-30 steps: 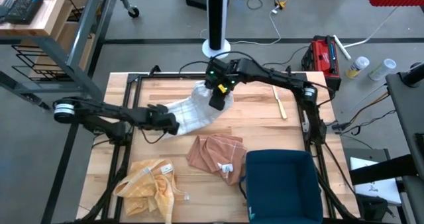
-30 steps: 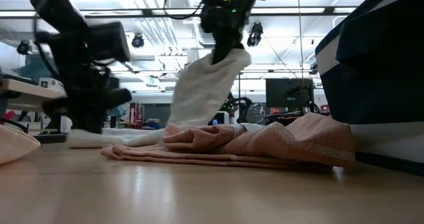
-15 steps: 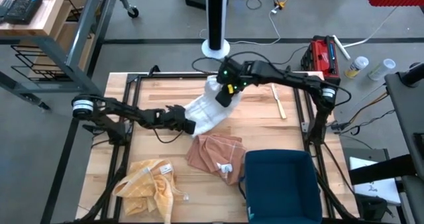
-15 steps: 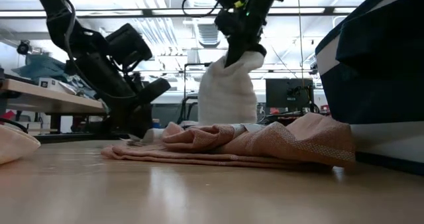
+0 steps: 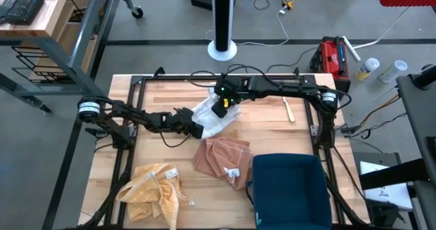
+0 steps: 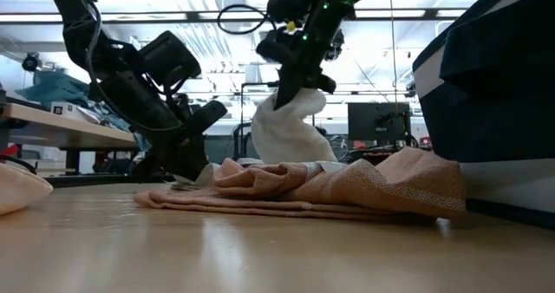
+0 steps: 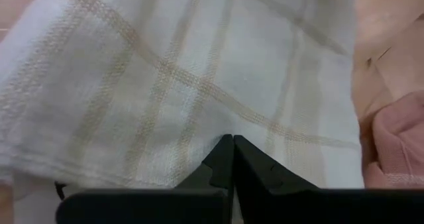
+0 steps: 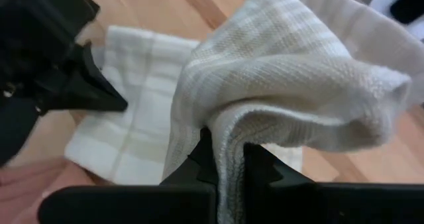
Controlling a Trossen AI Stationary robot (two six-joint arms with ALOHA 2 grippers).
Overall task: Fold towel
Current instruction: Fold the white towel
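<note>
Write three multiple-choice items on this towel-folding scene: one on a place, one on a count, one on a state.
1. Where does the pink towel lie?
A. beside the navy bin
B. on the floor
C. inside the bin

2. How many towels are on the table?
A. one
B. three
C. five

3. What is the right gripper doing?
A. hanging open
B. gripping a bottle
C. pinching the white towel, raised

Answers:
1. A, it lies just left of the bin in the high view.
2. B, white, pink and yellow towel.
3. C, the cloth hangs from its shut fingers in the low view.
</note>
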